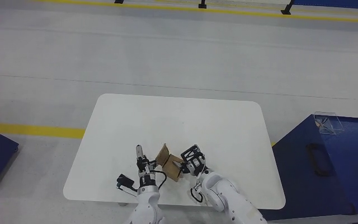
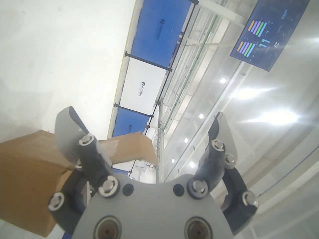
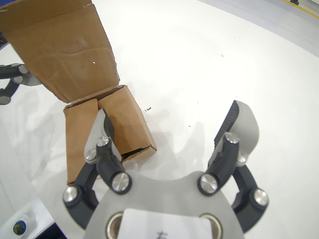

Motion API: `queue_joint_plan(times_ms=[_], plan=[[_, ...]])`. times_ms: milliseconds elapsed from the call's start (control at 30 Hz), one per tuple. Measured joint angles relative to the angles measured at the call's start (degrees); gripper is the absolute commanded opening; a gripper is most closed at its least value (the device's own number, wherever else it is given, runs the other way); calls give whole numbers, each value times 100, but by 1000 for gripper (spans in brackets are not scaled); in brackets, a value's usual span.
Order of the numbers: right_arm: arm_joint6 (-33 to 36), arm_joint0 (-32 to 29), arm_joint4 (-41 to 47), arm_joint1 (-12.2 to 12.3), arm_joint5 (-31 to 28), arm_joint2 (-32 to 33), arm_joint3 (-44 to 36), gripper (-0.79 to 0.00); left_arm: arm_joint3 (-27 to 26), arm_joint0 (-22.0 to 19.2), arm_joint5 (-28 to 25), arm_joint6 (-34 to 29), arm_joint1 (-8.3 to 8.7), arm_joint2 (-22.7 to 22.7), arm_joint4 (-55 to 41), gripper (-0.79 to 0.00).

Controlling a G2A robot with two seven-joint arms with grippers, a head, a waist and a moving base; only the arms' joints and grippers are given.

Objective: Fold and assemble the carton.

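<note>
Brown corrugated card, thin and empty: the carton lies low in the top view, a little left of centre, on the nearest strip of the white worktop. The right gripper is just beside it with its fingers spread wide; one finger lies over the two tucked end flaps, though contact cannot be confirmed. On the carton's other side the left gripper points upward, its fingers likewise apart and holding nothing. The long flap stands up unfolded from the body. Such card should be light and stiff across its panels yet willing to bend along the creases, and the flap will likely spring back if released early. Being empty, it may skate on the smooth worktop, so bracing a side wall with one gripper while the other pinches the flap's free edge looks sensible. Farther off, bare worktop stretches toward the upper frame, then grey floor with a yellow line.
</note>
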Motion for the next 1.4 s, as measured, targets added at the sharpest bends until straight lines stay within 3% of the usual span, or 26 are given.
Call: queue_joint_plan(times_ms=[100,333,600,867,1400], plan=[[6,-38,5,15,-9,116,-55,0,-54,94,-183,-150,-6,12,108,0],[43,-356,135,138,-33,767,-406,0,74,23,171,-400,-47,140,409,0],[951,-713,-94,315,-511,1420,-656,0,-20,92,337,-492,-107,312,595,0],[1122,-495,3,231,-784,992,-395,0,-259,321,391,-526,-140,395,660,0],[997,810,218,-195,-197,-38,613,0,-889,973,56,-872,-74,8,807,0]])
